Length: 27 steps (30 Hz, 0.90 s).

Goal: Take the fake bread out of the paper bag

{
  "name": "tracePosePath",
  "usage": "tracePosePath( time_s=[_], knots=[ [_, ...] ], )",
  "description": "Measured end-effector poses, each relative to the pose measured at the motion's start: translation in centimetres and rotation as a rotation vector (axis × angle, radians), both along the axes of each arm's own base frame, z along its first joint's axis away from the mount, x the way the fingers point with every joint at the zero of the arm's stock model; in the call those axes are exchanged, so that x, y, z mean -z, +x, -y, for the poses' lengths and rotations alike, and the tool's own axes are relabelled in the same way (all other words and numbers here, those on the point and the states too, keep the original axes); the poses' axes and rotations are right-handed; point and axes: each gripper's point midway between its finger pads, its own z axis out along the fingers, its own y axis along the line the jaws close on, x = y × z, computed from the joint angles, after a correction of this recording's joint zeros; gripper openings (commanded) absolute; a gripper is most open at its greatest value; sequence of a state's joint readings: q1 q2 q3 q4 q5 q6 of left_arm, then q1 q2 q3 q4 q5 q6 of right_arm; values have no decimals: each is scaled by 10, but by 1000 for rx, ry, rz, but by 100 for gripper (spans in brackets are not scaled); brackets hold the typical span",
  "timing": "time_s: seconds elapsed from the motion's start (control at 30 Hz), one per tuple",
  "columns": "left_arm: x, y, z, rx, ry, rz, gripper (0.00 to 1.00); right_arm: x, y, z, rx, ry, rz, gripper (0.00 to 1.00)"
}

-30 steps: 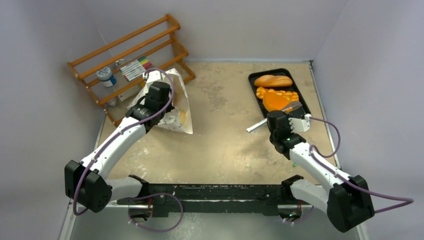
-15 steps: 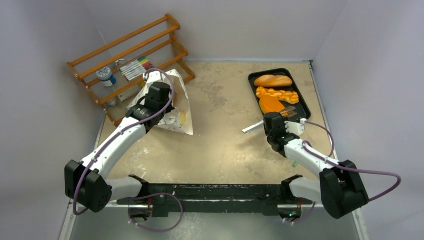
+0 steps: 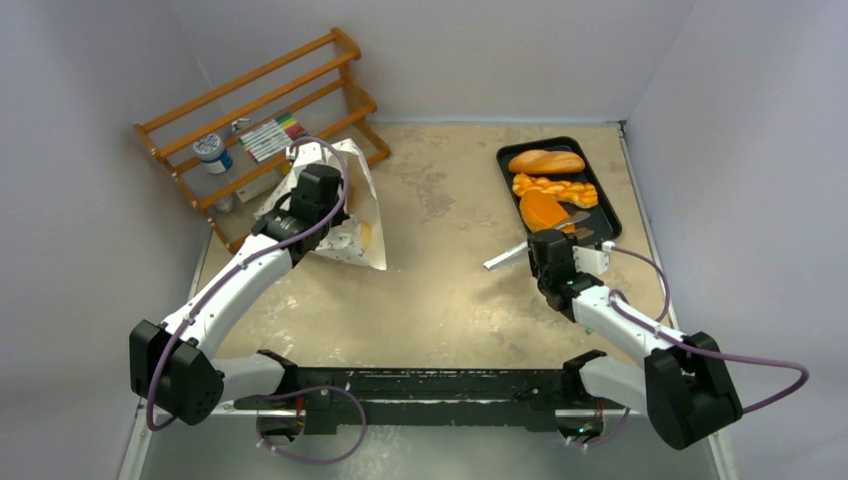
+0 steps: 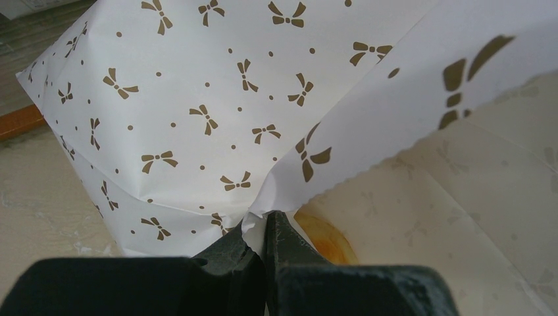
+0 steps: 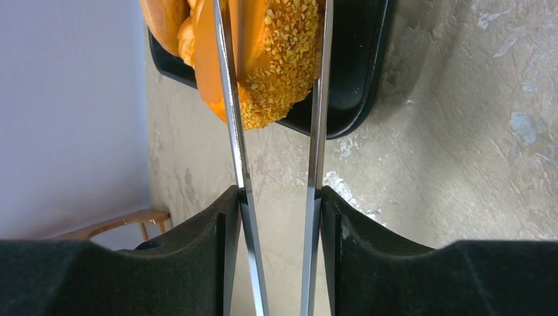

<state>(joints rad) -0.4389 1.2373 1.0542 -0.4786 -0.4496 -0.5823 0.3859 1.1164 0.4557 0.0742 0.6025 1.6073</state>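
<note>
The off-white paper bag (image 3: 345,165) (image 4: 197,99) with small dark bow marks lies at the far left by the rack. My left gripper (image 3: 305,180) (image 4: 266,227) is shut on the edge of its mouth, holding it lifted. A piece of orange fake bread (image 3: 365,235) (image 4: 326,240) shows inside the peach-tan mouth. My right gripper (image 3: 548,250) (image 5: 279,197) is partly open, holding metal tongs (image 3: 505,255) (image 5: 227,99). Their arms stand spread on either side of a seeded fake bread (image 3: 545,210) (image 5: 276,59) lying on the black tray (image 3: 608,210) (image 5: 355,79).
The tray also holds an oval loaf (image 3: 546,161) and a braided loaf (image 3: 555,187). A wooden rack (image 3: 260,110) at the far left carries a jar (image 3: 212,152) and markers (image 3: 270,135). Grey walls close in the table.
My right gripper has let the tongs spread wider and has drawn back a little toward the near edge; the seeded bread now rests on the tray. The left arm has not moved.
</note>
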Motion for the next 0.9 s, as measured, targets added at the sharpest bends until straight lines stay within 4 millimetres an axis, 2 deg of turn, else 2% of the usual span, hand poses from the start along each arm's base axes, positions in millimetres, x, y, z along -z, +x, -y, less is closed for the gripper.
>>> tracePosePath(
  time_s=[0.33, 0.53, 0.9],
  knots=[
    [0, 0, 0, 0, 0, 0, 0, -2, -7, 0, -19, 11, 11, 52],
    [0, 0, 0, 0, 0, 0, 0, -3, -8, 0, -26, 2, 12, 50],
    [0, 0, 0, 0, 0, -1, 0, -2, -9, 0, -31, -3, 8, 55]
  ],
)
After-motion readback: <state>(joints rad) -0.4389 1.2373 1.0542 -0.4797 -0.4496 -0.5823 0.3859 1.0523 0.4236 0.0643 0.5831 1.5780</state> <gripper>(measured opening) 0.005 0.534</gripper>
